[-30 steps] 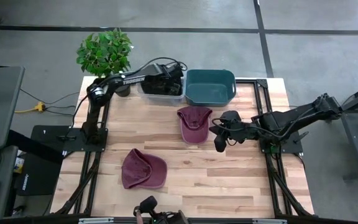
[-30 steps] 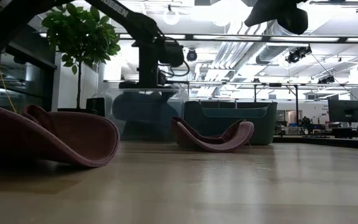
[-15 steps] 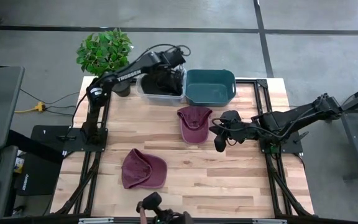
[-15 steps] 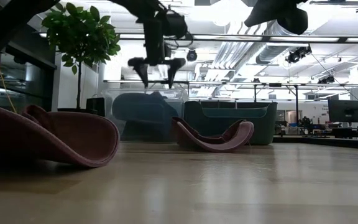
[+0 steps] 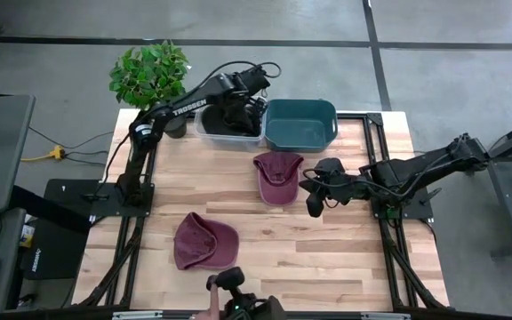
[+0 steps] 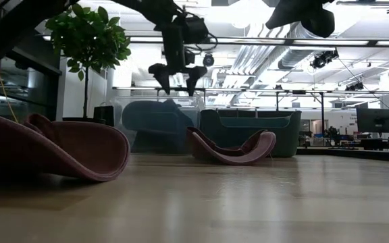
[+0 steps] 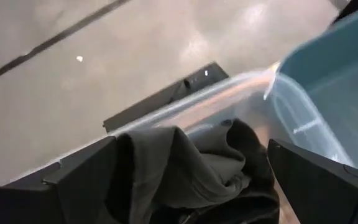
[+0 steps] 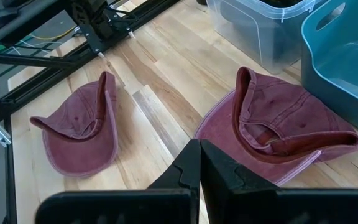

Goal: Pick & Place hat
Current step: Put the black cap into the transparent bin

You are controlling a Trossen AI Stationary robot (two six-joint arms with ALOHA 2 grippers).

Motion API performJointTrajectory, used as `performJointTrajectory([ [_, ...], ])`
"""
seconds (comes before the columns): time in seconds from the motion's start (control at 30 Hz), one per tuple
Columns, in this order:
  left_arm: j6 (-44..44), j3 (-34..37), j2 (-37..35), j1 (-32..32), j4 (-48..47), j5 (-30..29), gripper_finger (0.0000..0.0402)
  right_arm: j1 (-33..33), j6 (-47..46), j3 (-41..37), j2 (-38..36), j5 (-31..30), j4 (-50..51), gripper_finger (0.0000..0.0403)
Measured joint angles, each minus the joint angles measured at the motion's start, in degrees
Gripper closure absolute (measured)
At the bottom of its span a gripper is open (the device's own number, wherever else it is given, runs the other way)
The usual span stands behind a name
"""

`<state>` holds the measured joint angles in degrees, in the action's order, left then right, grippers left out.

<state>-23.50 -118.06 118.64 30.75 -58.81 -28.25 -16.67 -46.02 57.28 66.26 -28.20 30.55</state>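
Washed maroon cotton, soft and creased: both hats on the tabletop (image 5: 345, 258) lay crown-down with brims curled up, judged light, floppy and apt to fold under a pinch.

Near hat (image 5: 205, 241) sat toward the front edge, well apart from both hands. In the right wrist view it (image 8: 79, 127) lay farther out past the fingers, brim edge standing up.

Right hand (image 5: 315, 205) hovered high over the tabletop, fingers pressed together, holding nothing. Second hat (image 5: 277, 176) lay just beside it, directly ahead of the fingertips in the right wrist view (image 8: 278, 127). Best hold, as a judgement: the raised brim rim or the stiffer seam where brim meets crown; the crown cloth alone would likely bunch and slip. The hand would need to spread first.

Farther off, left hand (image 6: 177, 75) hung above the clear bin (image 5: 229, 129), fingers spread, empty. Below it a dark grey hat (image 7: 191, 168) lay crumpled inside the clear bin, limp, no shape held. Teal bin (image 5: 300, 124) stood touching the clear one, on the far side from the potted plant (image 5: 149, 73).

Task partly done by the look of it: one hat binned, two maroon ones left on the wood.
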Motion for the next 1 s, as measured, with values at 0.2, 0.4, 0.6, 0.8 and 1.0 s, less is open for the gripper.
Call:
performJointTrajectory([
  [0.2, 2.34, 0.02, 2.01, -0.01, -0.4, 2.04, 0.0002, 0.0, -0.02, 0.0, 0.0, 0.25, -0.12, 0.0403],
  [0.4, 2.74, 0.04, 3.83, 0.0, -1.26, 3.56, 0.0002, 0.0, -0.06, 0.0, 0.0, 0.3, -0.53, 0.0403],
  [0.6, 3.77, 0.11, 4.62, -0.03, -1.97, 5.68, 0.0002, 0.0, -0.21, 0.0, 0.0, 0.52, -0.48, 0.0403],
  [0.8, 4.39, 0.11, 3.91, -0.42, -2.43, 0.06, 0.0002, 0.0, -0.21, 0.0, 0.0, 0.54, -0.48, 0.0403],
  [1.0, 5.41, -2.72, 3.28, -0.42, -7.88, -1.6, 0.0002, 0.01, -0.06, 0.0, 0.02, 0.52, -0.71, 0.0403],
])
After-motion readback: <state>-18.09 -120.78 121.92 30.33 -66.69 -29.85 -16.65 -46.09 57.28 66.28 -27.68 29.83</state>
